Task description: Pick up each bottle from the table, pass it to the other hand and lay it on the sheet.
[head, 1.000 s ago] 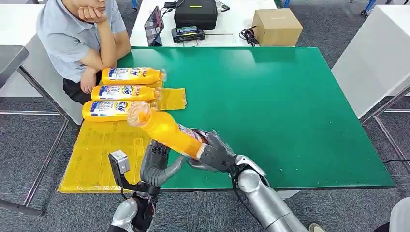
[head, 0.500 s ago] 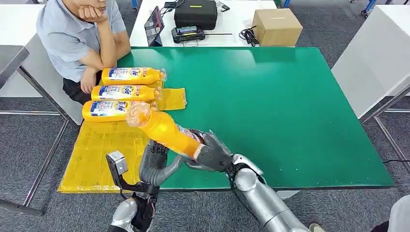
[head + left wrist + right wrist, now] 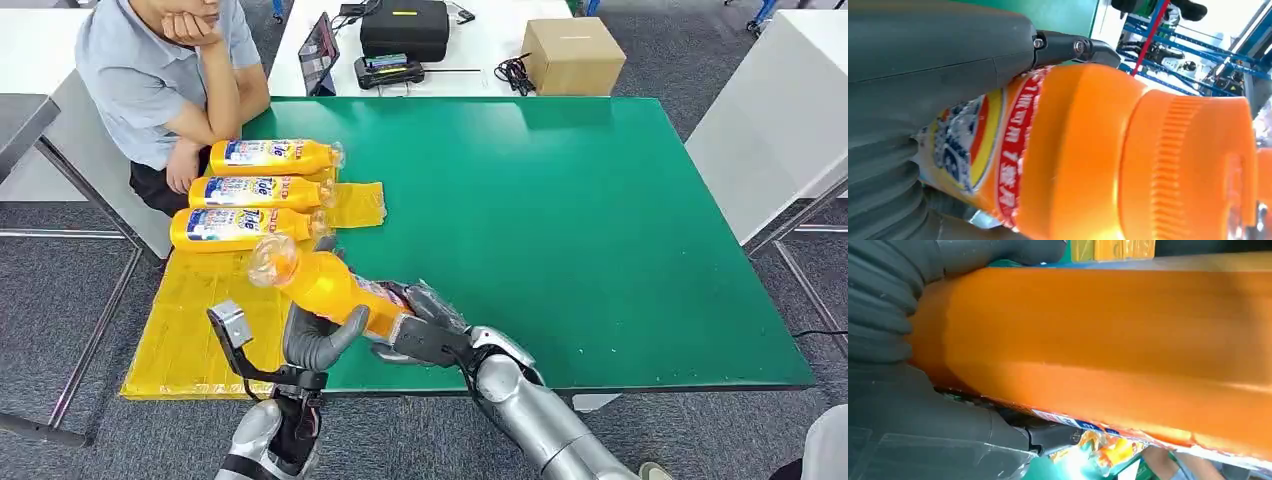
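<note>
Orange bottle point(image 3: 325, 283) tilted above table edge, fingers of both hands point(image 3: 318, 335) point(image 3: 425, 330) clamped on it

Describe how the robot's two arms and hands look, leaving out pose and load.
Both arms are silver, rounded metal segments. The right arm has a thin black cable near the wrist. The right hand and the left hand are dark grey with thick fingers and ribbed covers. A small grey camera box on a black bracket sits beside the left wrist.
</note>
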Controlling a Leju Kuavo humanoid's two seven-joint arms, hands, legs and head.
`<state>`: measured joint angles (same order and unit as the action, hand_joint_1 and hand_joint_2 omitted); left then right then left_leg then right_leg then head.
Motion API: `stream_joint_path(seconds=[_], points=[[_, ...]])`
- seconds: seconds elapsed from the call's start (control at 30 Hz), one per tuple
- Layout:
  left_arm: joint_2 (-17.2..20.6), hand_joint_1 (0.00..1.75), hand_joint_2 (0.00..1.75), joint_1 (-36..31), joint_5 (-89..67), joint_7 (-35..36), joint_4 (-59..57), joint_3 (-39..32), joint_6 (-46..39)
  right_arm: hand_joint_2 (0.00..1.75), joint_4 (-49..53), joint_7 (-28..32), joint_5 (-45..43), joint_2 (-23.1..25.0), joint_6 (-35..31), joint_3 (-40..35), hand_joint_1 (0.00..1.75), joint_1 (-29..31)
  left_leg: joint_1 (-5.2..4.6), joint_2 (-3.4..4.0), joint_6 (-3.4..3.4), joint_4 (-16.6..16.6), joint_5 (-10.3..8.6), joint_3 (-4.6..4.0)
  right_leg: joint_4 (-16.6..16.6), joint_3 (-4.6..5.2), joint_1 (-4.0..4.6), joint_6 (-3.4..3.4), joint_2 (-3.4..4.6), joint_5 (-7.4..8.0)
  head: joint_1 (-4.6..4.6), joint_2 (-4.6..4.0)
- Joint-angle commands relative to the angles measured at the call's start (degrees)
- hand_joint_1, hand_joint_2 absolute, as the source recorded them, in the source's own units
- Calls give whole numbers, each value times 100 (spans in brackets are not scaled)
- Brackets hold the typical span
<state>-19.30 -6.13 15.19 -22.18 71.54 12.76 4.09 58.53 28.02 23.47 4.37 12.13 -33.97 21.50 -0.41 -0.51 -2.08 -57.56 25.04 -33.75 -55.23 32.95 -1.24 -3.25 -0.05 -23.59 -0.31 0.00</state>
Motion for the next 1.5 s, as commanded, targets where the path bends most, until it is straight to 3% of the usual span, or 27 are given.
stream_joint_path(seconds=[0.03, 0.17, 0.2, 0.23, 0.27, 0.3, 0.33, 0.57, 0.83, 0.87, 1.07, 1.13, 1.27, 1.5], points=[[-70, 0, 175, -304, -11, 14, -267, 60, -18, 175, -429, -9, -34, -6, 17, -333, 145, 240, 5, -1, 8, -1, 2, 4, 0, -6, 5, 9, -3, -2, 0, 0], [-70, 0, 175, -304, -11, 14, -267, 60, -18, 175, -429, -9, -34, -6, 17, -333, 145, 240, 9, 0, 12, -6, 7, 10, -1, -14, 10, 14, -3, -5, 0, 0], [-70, 154, 175, -308, -54, -25, -269, 70, 9, 175, -467, -9, -77, 15, 43, -307, 134, 258, 7, -1, 9, -3, 3, 6, 0, -8, 7, 11, -4, -3, 0, 0], [-70, 175, 175, -302, -127, -82, -253, 63, 14, 175, -478, -4, -128, 31, 76, -286, 124, 258, 9, 1, 12, -7, 8, 11, -3, -14, 10, 15, -3, -6, 0, 0], [-70, 175, 175, -299, -196, -114, -235, 75, 25, 175, -488, 1, -234, 49, 150, -234, 61, 256, 8, 0, 11, -4, 6, 10, -2, -12, 9, 13, -3, -5, 0, 0], [-70, 175, 175, -281, -260, -138, -191, 75, -15, 175, -469, 0, -233, 42, 118, -218, 19, 255, 7, 1, 10, -3, 4, 7, 0, -10, 8, 12, -2, -3, 0, 0], [-70, 175, 175, -275, -338, -160, -173, 82, -54, 175, -463, -13, -264, 54, 100, -177, 0, 249, 11, 3, 13, -7, 8, 12, -1, -16, 12, 16, -1, -6, 0, 0], [-40, 175, 175, -183, -1650, -113, 183, 146, -759, 175, -231, -243, -462, 141, -52, 279, 0, 64, 7, -2, 9, -4, 4, 5, -1, -8, 8, 11, -4, -4, 0, 0], [-58, 175, 175, -198, -2647, 173, 444, 45, -1004, 175, -75, -318, -381, 226, -157, 606, 0, -206, 10, -6, 13, -6, 7, 10, -1, -14, 11, 15, -10, -8, 0, 0], [-60, 175, 175, -193, -2809, 191, 546, 24, -1040, 0, -61, -318, -362, 233, -171, 648, 0, -247, 9, -8, 11, -5, 5, 6, -1, -11, 9, 13, -11, -6, 2, 0], [-44, 175, 175, -210, -3491, 265, 981, -101, -1213, 0, -2, -297, -253, 302, -250, 845, 0, -349, 10, -3, 13, -9, 7, 6, -5, -10, 10, 15, -7, -7, 0, 0], [33, 175, 175, -290, -4333, 261, 1265, -184, -1570, 0, 11, -280, -205, 347, -270, 969, 0, -359, 13, 3, 16, -14, 12, 8, -9, -11, 14, 19, -1, -10, 0, 0], [202, 175, 175, -619, -7574, 994, 1628, -493, -2274, 0, -260, -182, -187, 506, -209, 1133, 0, -135, 9, 5, 12, -7, 3, -1, -7, 2, 9, 14, 2, -1, 0, 0], [445, 175, 175, -1148, -9553, 1708, 787, -815, -2372, 0, -514, 4, -264, 604, -198, 1297, 0, -121, 11, 10, 18, -3, 2, 13, -4, -13, 11, 19, 7, -1, 2, 0]])
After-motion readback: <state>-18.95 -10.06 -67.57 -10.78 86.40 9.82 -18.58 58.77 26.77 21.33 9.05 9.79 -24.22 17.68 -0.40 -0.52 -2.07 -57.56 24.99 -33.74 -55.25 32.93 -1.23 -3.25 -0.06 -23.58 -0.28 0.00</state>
